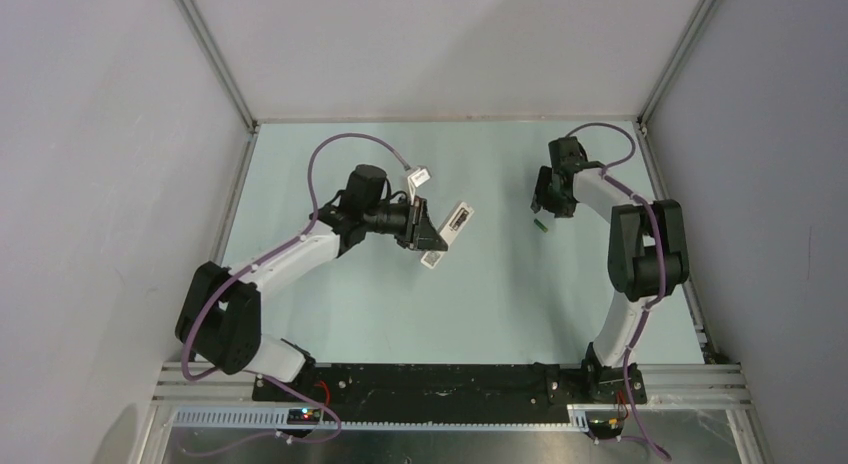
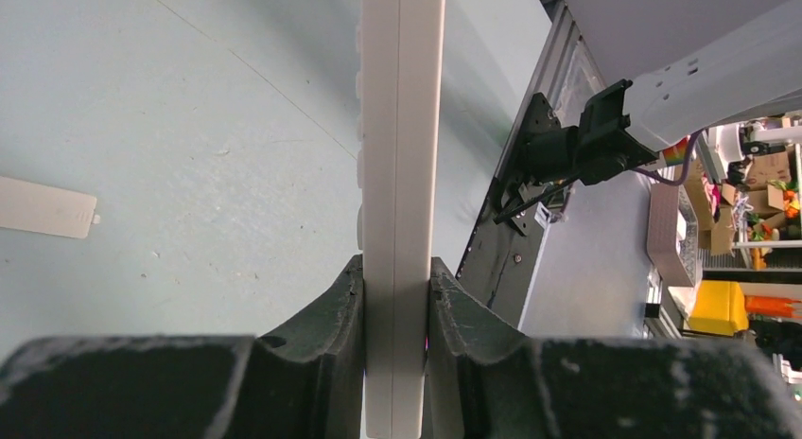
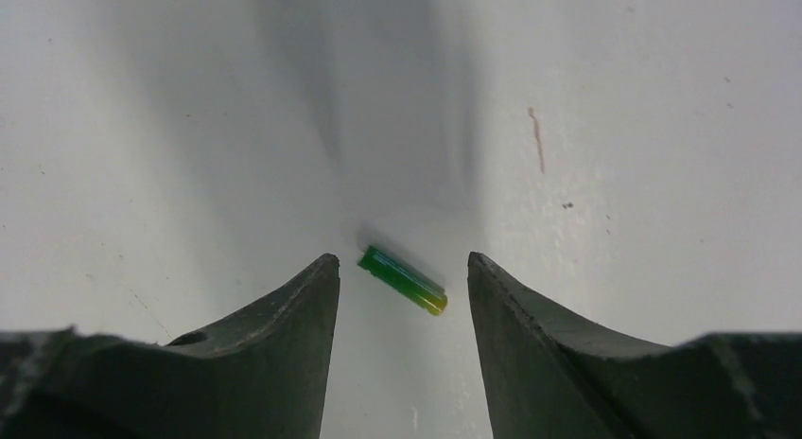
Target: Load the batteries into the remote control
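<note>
Left gripper (image 2: 395,273) is gripping the white remote control (image 2: 402,127) tight, edge-on. Right gripper (image 3: 399,259) is hanging partly open and holding nothing, its jaws straddling one green battery (image 3: 403,279) lying on the table (image 3: 142,127), touching neither.

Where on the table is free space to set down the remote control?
Bare table lies between the arms, near the bases, and along the back wall. Crowded: around the left gripper holding the remote control, and the right gripper over the battery.

Pale table (image 1: 500,304) bears a battery (image 3: 403,279) and a white cover (image 2: 47,207).
</note>
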You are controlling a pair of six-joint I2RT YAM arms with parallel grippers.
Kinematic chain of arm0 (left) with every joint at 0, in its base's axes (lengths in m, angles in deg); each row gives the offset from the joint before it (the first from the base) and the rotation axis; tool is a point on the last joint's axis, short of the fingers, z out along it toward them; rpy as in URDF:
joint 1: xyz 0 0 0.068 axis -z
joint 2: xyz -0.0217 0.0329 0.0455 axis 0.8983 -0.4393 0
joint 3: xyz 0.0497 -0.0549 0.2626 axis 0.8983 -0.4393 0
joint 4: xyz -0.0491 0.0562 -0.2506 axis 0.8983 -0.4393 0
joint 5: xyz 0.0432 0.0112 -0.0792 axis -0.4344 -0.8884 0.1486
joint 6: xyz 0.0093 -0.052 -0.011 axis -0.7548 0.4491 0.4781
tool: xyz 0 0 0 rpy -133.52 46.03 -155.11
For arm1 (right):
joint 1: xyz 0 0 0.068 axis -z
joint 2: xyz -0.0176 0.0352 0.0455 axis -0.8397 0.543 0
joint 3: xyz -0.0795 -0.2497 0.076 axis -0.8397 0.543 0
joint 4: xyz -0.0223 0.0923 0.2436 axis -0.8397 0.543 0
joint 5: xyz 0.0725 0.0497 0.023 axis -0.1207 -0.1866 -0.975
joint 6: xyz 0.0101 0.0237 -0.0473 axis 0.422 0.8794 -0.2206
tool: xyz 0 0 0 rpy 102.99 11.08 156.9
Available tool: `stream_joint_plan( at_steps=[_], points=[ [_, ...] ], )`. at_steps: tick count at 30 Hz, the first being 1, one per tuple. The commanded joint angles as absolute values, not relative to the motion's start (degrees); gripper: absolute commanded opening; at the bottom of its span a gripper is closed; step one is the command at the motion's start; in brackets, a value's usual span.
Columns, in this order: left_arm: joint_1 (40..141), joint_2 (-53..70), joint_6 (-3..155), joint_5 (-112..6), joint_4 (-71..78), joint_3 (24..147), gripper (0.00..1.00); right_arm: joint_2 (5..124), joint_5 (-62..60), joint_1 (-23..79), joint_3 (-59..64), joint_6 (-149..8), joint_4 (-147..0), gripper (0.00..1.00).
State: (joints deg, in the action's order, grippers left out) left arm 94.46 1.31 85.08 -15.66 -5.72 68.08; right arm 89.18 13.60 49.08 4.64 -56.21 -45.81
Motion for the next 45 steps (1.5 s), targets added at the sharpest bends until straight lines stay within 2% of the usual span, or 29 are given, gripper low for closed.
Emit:
stream_joint_plan(
  at_steps=[1,9,16,18,20,23,26,30,36,40,45],
  points=[
    [93.12,0.99,83.35,-11.50,-4.67,71.57,0.01,92.73,9.88,48.99,0.66,-65.53,-43.27,0.57],
    [91.51,0.53,83.49,-10.56,-4.73,71.83,0.01,96.01,13.84,47.58,-1.95,-70.63,-39.71,0.52],
    [91.12,0.35,83.45,-10.49,-4.71,71.99,0.01,97.50,17.20,45.73,-2.35,-70.70,-38.22,0.38],
    [91.07,0.37,83.48,-10.61,-4.73,71.99,0.01,97.55,16.86,45.59,-2.32,-69.86,-37.74,0.37],
    [91.02,0.49,83.49,-10.70,-4.80,71.90,0.01,97.49,16.23,45.72,-2.31,-69.19,-37.35,0.38],
    [91.01,0.59,83.56,-10.85,-4.81,71.67,0.01,97.11,15.96,45.61,-2.37,-68.69,-36.64,0.48],
    [91.01,0.80,83.61,-11.09,-4.80,71.26,0.01,96.30,15.53,45.93,-2.35,-68.21,-36.01,0.50],
    [91.01,1.21,83.87,-11.55,-4.78,70.82,0.01,95.92,13.52,46.58,-2.37,-67.41,-34.35,0.43],
    [91.01,1.69,84.60,-11.32,-4.77,70.71,0.01,97.24,12.40,46.76,-2.31,-66.56,-33.81,0.18],
    [91.05,1.49,85.74,-10.39,-4.77,70.69,0.01,96.43,12.41,46.70,-2.29,-65.03,-34.53,0.07],
    [91.34,0.61,87.83,-8.28,-3.93,70.28,0.01,90.82,5.77,46.60,-0.24,-60.61,-38.18,0.04]
  ],
)
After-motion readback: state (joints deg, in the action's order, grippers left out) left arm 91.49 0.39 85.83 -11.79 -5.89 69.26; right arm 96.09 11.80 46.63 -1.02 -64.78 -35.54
